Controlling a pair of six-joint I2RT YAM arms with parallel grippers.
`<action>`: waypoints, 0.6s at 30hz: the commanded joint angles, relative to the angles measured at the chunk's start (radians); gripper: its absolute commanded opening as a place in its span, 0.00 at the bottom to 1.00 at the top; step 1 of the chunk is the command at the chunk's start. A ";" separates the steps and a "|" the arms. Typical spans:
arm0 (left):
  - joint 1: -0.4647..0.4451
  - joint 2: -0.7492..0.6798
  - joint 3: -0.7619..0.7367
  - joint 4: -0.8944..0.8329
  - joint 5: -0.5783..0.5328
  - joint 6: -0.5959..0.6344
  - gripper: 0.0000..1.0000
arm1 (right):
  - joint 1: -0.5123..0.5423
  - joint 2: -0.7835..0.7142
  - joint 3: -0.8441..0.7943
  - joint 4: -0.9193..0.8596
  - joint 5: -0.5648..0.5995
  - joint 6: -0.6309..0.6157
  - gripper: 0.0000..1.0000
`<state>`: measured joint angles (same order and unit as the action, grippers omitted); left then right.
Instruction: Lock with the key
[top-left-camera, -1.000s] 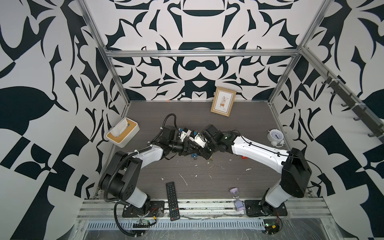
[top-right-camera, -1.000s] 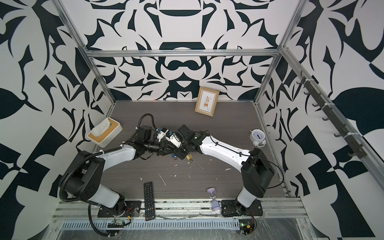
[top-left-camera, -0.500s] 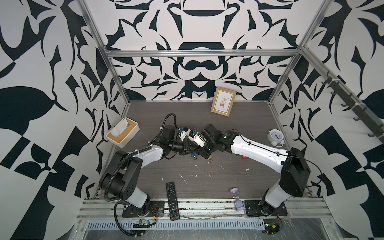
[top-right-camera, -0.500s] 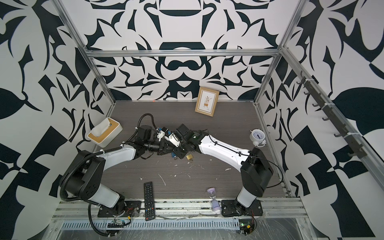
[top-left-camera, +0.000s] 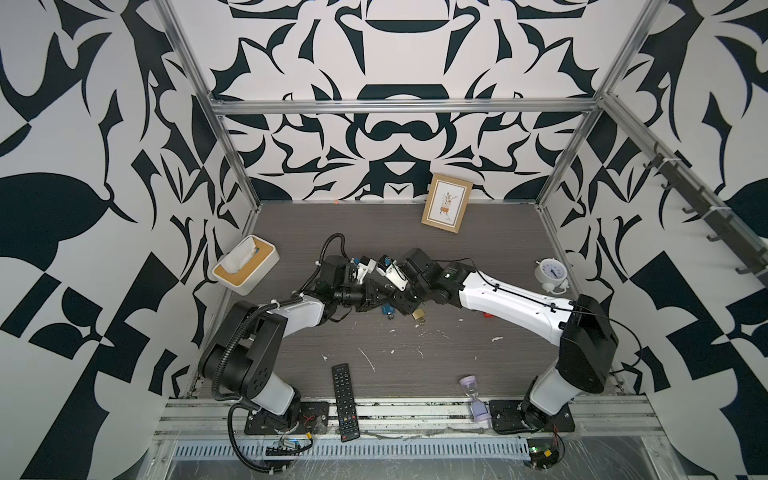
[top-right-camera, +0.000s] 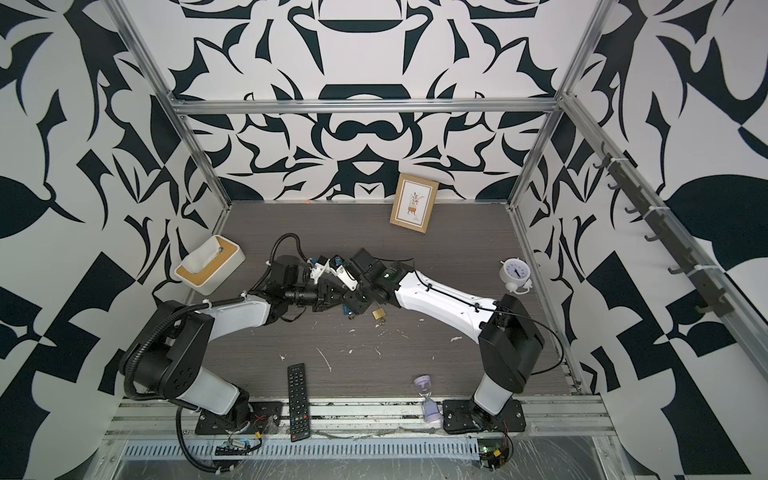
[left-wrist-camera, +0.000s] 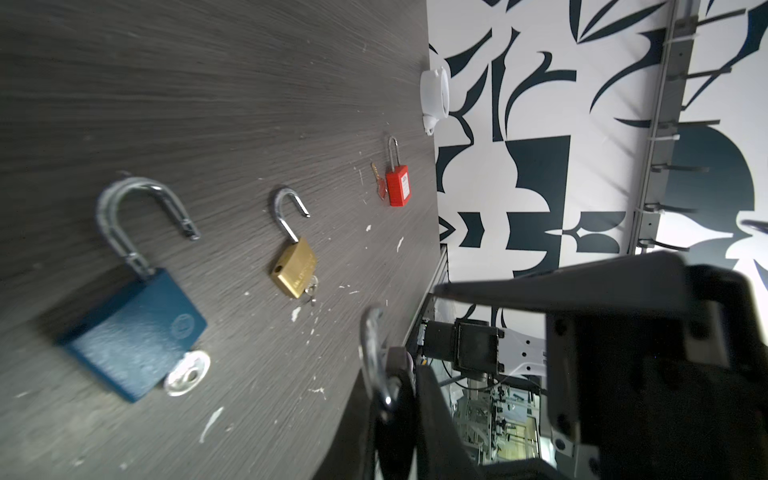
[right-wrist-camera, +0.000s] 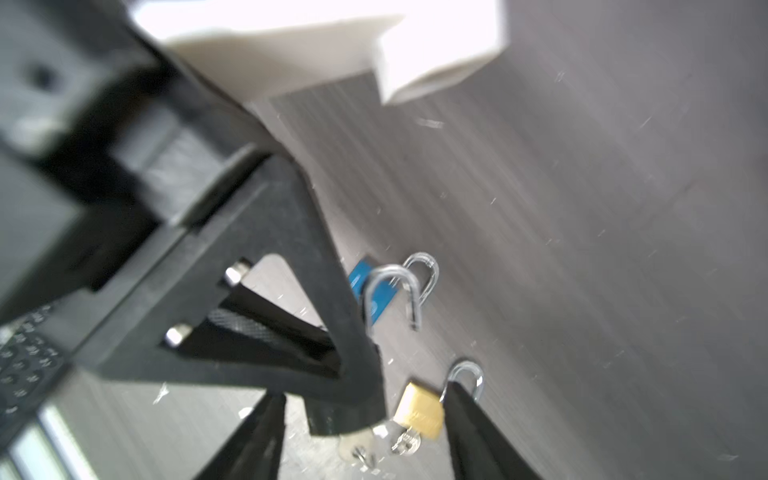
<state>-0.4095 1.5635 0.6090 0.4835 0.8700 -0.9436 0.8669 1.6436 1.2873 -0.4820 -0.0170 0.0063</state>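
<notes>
My left gripper (left-wrist-camera: 399, 374) is shut on a dark padlock (left-wrist-camera: 395, 415), which it holds above the table. The padlock's silver shackle (right-wrist-camera: 392, 291) stands open. A silver key (right-wrist-camera: 353, 446) pokes out just below the left finger's end. My right gripper (right-wrist-camera: 363, 395) is open, with one finger on each side of that key and nothing between its pads. In both top views the left gripper (top-left-camera: 376, 291) and the right gripper (top-left-camera: 405, 303) meet at the middle of the table.
On the table lie a blue padlock (left-wrist-camera: 133, 328) and a brass padlock (left-wrist-camera: 293, 266), both open with keys in, and a shut red padlock (left-wrist-camera: 399, 185). Around them are a tissue box (top-left-camera: 245, 270), picture frame (top-left-camera: 446, 208), clock (top-left-camera: 550, 274), remote (top-left-camera: 345, 401) and hourglass (top-left-camera: 476, 397).
The right gripper's jaws have spread apart. The left gripper has closed tighter on the padlock. Both arms have hardly moved.
</notes>
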 joint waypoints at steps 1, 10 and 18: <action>0.022 0.026 -0.057 0.282 -0.059 -0.185 0.00 | -0.032 -0.102 -0.040 0.126 0.021 0.086 0.70; 0.019 -0.018 -0.158 0.726 -0.305 -0.495 0.00 | -0.277 -0.202 -0.300 0.594 -0.478 0.738 0.62; -0.005 -0.055 -0.105 0.731 -0.306 -0.471 0.00 | -0.294 -0.078 -0.390 1.066 -0.649 1.097 0.56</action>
<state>-0.4026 1.5299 0.4736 1.1271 0.5781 -1.3891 0.5716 1.5581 0.9146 0.2932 -0.5594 0.9066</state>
